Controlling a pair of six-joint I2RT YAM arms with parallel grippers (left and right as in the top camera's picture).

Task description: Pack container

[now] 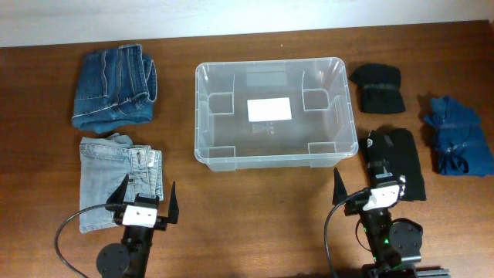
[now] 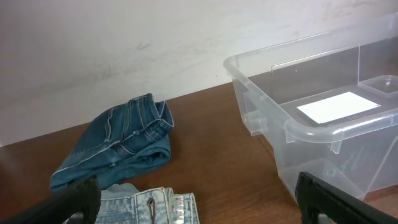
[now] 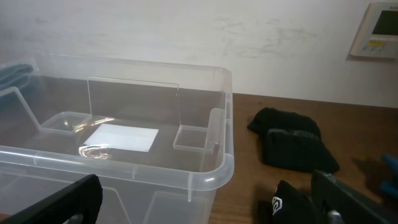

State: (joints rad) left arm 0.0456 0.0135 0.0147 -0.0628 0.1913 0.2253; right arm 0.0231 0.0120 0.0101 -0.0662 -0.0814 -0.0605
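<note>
The clear plastic container (image 1: 202,116) stands at the table's middle back, with nothing in it but a white label on its bottom; it also shows in the left wrist view (image 2: 292,127) and the right wrist view (image 3: 211,171). Dark blue jeans (image 1: 114,86) lie folded at the back left, light blue jeans (image 1: 116,181) in front of them. Two black folded garments (image 1: 378,85) (image 1: 401,162) and a blue garment (image 1: 455,135) lie at the right. My left gripper (image 1: 147,202) is open and empty over the light jeans. My right gripper (image 1: 369,189) is open and empty by the front black garment.
A white wall runs behind the table, with a wall panel (image 3: 376,28) at the upper right. Bare wood lies between the container and the table's front edge.
</note>
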